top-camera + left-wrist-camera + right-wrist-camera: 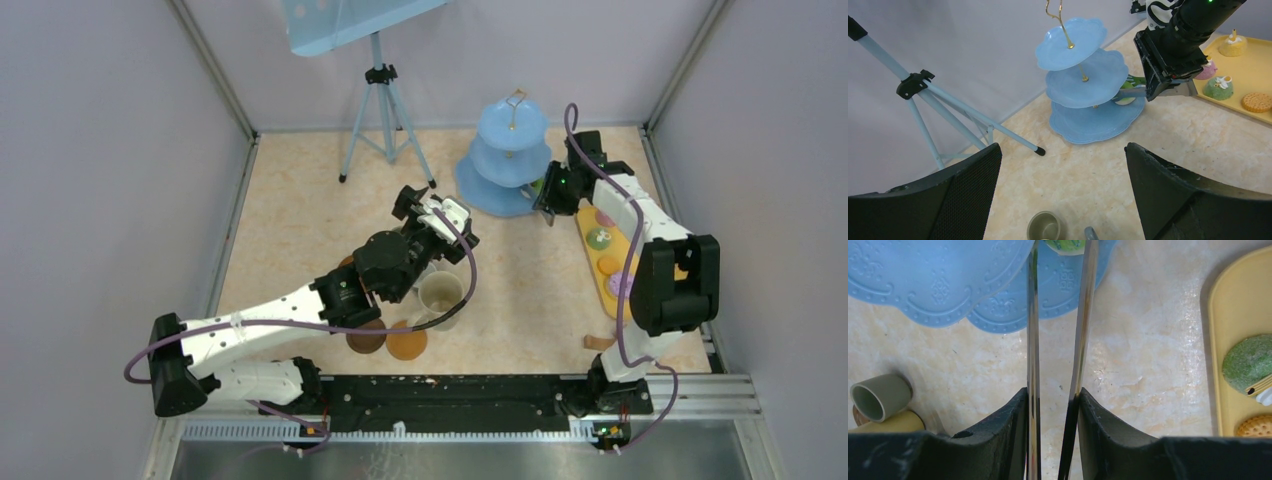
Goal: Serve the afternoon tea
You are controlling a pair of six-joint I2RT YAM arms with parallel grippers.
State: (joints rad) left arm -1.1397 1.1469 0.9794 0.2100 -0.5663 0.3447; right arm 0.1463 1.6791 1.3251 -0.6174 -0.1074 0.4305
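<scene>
Lilac walls [100,150] enclose a beige marbled tabletop [300,220] with a tripod [381,74].

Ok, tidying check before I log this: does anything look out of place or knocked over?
A small brown piece lies on the table by the right arm's base, off the yellow tray and apart from the coasters; what it is I cannot tell. The cake stand stands upright and nothing looks spilled.
</scene>
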